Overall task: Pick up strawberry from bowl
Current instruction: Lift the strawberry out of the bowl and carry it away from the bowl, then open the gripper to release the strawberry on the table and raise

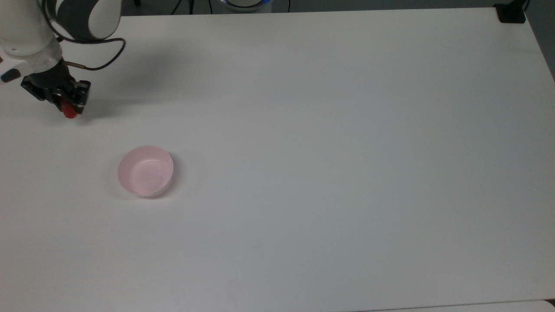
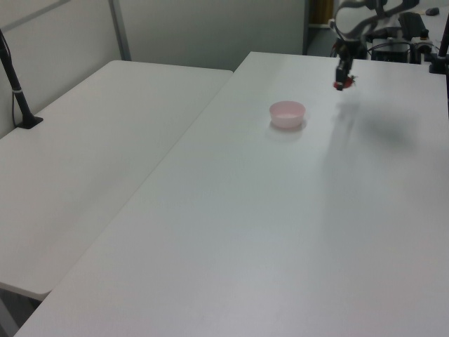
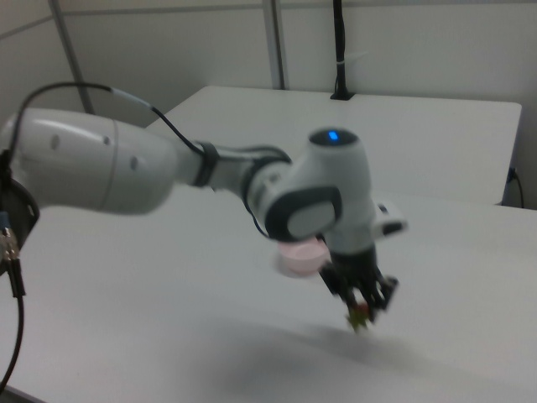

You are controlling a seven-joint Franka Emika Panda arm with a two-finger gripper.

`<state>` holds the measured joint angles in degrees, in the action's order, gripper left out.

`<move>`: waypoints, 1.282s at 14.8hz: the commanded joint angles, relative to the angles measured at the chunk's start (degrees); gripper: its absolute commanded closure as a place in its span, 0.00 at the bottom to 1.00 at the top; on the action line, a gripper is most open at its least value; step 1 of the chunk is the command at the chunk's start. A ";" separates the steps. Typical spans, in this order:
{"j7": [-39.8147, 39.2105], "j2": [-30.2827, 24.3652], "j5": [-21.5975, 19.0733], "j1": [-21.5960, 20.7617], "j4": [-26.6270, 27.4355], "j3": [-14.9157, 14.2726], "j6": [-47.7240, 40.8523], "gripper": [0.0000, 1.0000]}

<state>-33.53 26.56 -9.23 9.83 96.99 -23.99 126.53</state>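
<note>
while the hand [image 1: 67,108] grips one strawberry [image 1: 69,112] aloft | one bowl [image 1: 145,170] on table [image 1: 329,151], well apart

Bowl [image 1: 145,171] on table [image 1: 329,151]

Arm had glossy white shells with dark grey joint covers. A round cap on the wrist carried a lit blue LED. A thin black cable looped from the forearm down to the flange. White flange block had a dark button. The gripper [image 1: 69,108] was black, angular, with short fingers.
</note>
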 commanded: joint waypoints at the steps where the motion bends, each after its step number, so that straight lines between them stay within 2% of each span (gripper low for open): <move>1: -4.07 3.31 -0.44 2.12 3.47 -1.06 7.05 0.85; 2: -5.13 3.84 -0.44 2.73 3.47 -1.06 7.68 0.78; 3: -5.22 3.85 -0.44 3.00 3.47 -1.06 7.68 0.55; 4: -4.88 3.85 -0.44 3.18 3.47 -1.06 7.68 0.01; 7: -3.73 1.05 -0.44 2.65 3.12 -1.32 6.28 0.00; 10: 0.38 -5.28 -0.35 0.38 1.29 -1.32 -2.39 0.00; 12: 9.67 -8.88 3.49 -3.66 -1.00 -0.80 -8.04 0.00; 14: 18.73 -13.01 10.17 -7.61 -1.62 0.17 -13.55 0.00; 15: 21.38 -15.55 12.03 -8.94 -1.63 1.65 -17.24 0.00; 16: 22.54 -18.19 12.22 -9.12 -1.63 3.93 -20.15 0.00; 18: 26.30 -23.64 12.57 -8.86 -1.63 12.09 -26.56 0.00; 19: 27.46 -25.32 12.57 -8.86 -1.63 13.87 -28.16 0.00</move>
<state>-10.37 7.56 1.76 0.53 93.19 -16.26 103.01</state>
